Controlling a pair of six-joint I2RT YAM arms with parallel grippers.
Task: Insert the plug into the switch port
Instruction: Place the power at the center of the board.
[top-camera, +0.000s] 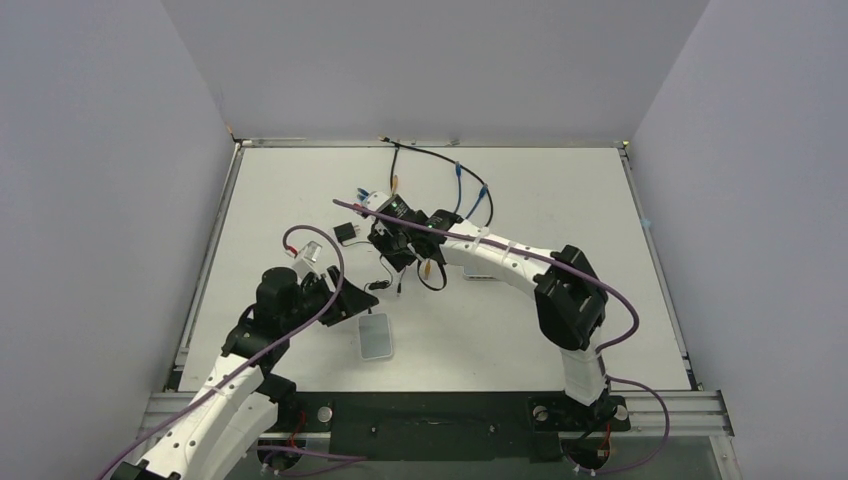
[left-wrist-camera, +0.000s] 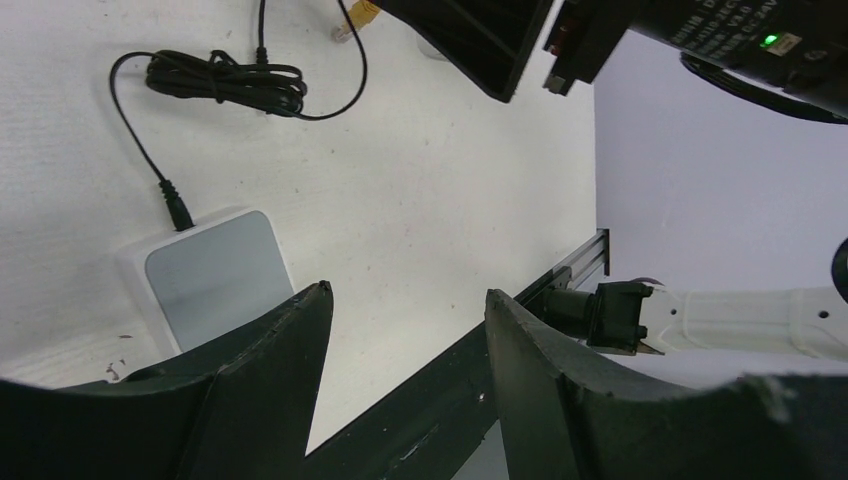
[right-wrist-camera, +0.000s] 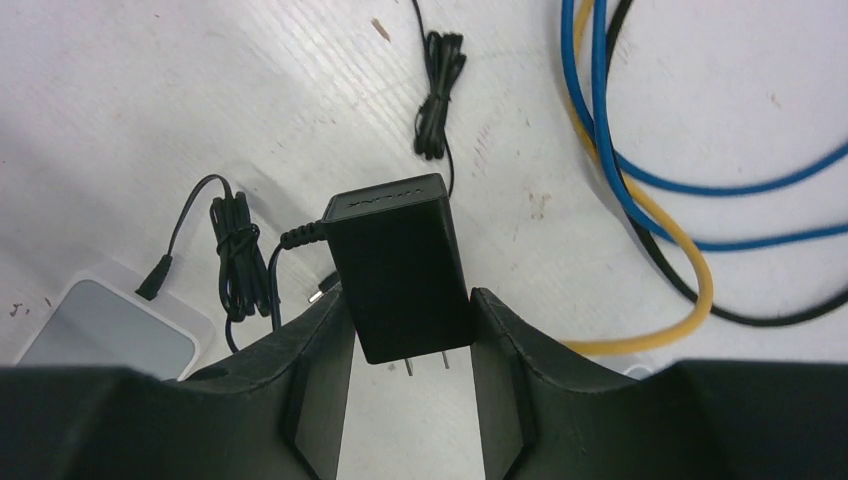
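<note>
Left gripper (left-wrist-camera: 408, 295) was recorded nearest the bases, well above the table (left-wrist-camera: 450, 200). Its jaws were set moderately apart. Nothing was held, and only bare table was seen in the gap.

The box (left-wrist-camera: 210, 275) was laid flat on the table just beside one finger (left-wrist-camera: 265, 390), grey face up. One corner was hidden behind that finger, so contact could not be judged.

The plug (left-wrist-camera: 177, 212) was found at the box's far narrow edge, with its tip meeting that edge. Whether it was fully seated could not be told. The tied cord bundle (left-wrist-camera: 225, 80) was laid on the table just beyond.

Farther out, the right gripper (right-wrist-camera: 408, 298) was closed on the black adapter (right-wrist-camera: 395, 260). Both sides of the adapter were pressed by the fingers. The prongs were pointed toward the table and the cord end away from it.

Beyond the adapter, blue cables (right-wrist-camera: 600, 130) and a yellow cable (right-wrist-camera: 690, 260) were seen looped on the table.
</note>
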